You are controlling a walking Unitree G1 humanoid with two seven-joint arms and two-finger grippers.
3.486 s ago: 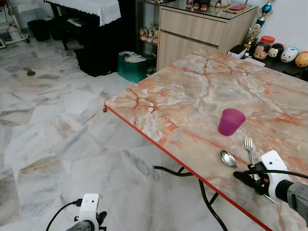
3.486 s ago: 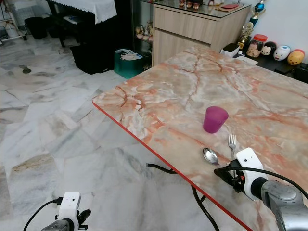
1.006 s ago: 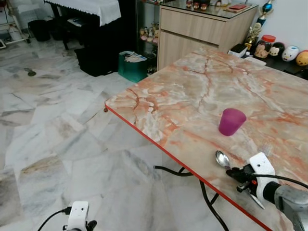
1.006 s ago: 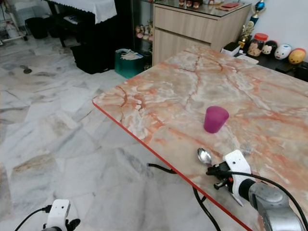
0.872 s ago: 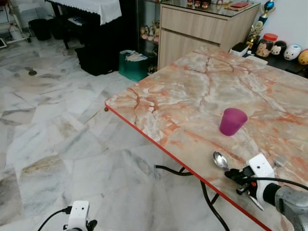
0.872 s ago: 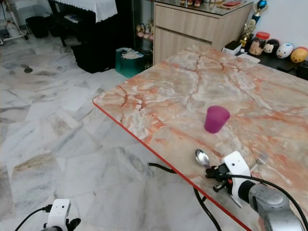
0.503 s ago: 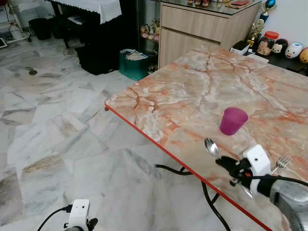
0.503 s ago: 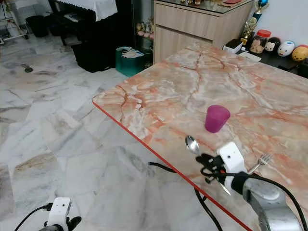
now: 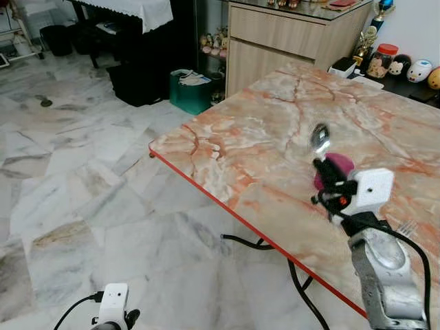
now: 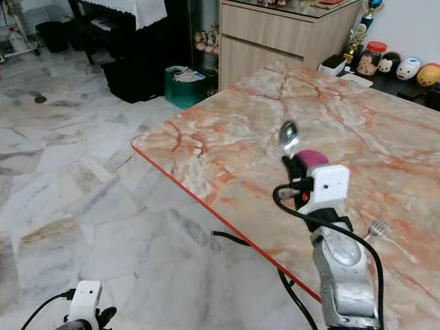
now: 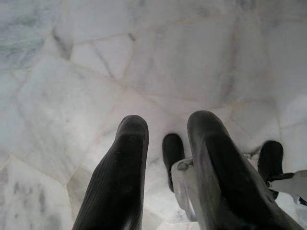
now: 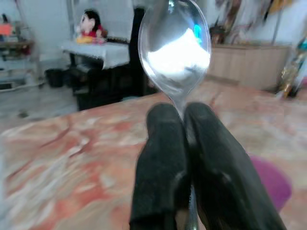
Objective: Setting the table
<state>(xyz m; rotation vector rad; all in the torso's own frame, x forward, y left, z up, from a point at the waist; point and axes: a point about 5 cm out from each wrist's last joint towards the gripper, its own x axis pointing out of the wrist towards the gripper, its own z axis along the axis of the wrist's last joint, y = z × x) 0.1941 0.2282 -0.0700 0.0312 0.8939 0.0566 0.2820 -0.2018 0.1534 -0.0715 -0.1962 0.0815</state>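
fingers (image 12: 163, 158) of the right gripper (image 9: 323, 180) are pinched tight on the neck of a metal spoon (image 9: 320, 137), which stands nearly upright with its bowl on top, raised above the marble desk (image 9: 261, 144) just in front of the purple cup (image 9: 339, 163). a fork (image 9: 406, 227) lies flat on the desk to the right, near the near edge and apart from the cup. the spoon looks light, stiff and smooth, so it will likely slip or swing in a narrow pinch; a hold nearer the middle of the handle would probably steady it better than one so close to the bowl, and it should be lowered flat rather than dropped on the hard top. the left gripper (image 11: 165, 158) hangs idle over the marble floor (image 9: 82, 179), its fingers parted and holding nothing.
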